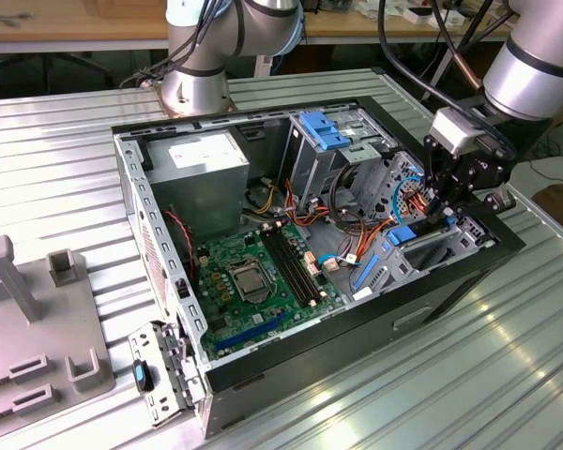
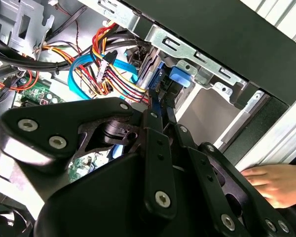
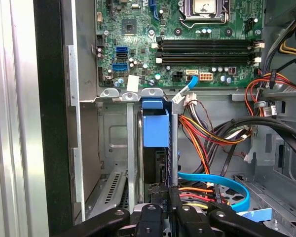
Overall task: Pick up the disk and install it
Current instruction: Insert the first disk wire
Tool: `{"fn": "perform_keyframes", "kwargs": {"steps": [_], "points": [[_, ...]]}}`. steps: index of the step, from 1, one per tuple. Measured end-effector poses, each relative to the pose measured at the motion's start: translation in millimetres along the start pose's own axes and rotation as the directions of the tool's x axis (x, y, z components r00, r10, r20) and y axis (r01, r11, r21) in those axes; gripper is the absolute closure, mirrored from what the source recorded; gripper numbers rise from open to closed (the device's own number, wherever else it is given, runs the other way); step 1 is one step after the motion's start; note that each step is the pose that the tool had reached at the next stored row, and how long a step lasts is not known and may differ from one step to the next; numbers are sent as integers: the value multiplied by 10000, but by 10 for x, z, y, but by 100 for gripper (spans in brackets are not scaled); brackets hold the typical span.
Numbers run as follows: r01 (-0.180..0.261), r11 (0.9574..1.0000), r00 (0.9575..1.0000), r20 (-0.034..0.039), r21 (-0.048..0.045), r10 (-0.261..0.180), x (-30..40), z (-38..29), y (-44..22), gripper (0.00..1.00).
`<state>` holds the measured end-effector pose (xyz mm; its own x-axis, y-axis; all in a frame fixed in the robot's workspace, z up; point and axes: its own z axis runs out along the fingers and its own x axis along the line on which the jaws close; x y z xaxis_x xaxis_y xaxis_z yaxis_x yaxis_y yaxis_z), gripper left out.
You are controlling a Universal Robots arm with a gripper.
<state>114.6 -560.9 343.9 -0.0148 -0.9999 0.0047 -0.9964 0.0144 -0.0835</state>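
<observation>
Black gripper (image 1: pixel 448 208) fingers (image 3: pixel 160 190) pinching flat dark-grey blue-railed disk (image 3: pixel 155 129), standing on edge in grey metal drive bay (image 3: pixel 113 143) of open computer case (image 1: pixel 131 178). Best kept square to bay rails, pressed straight down, clear of coloured cables (image 3: pixel 207 143).

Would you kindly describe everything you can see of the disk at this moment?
The disk stands on edge in a metal drive bay of the open computer case, near the motherboard's edge. In the first wrist view its bright blue plastic rail and end tab face the camera, with the dark body below them. The gripper is closed on its near edge, the fingers pinching it. In the exterior view it shows as a blue piece beneath the gripper.
</observation>
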Motion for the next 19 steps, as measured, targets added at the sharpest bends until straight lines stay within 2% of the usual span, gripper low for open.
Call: {"fn": "perform_keyframes", "kwargs": {"steps": [9,14,19], "points": [[-44,10000,10000,-5,0,44,0,-22,-11,83],[-366,9993,9993,-33,-1,366,-3,-22,-11,83],[-383,9993,9993,-34,-2,383,-11,-22,-11,83]]}}
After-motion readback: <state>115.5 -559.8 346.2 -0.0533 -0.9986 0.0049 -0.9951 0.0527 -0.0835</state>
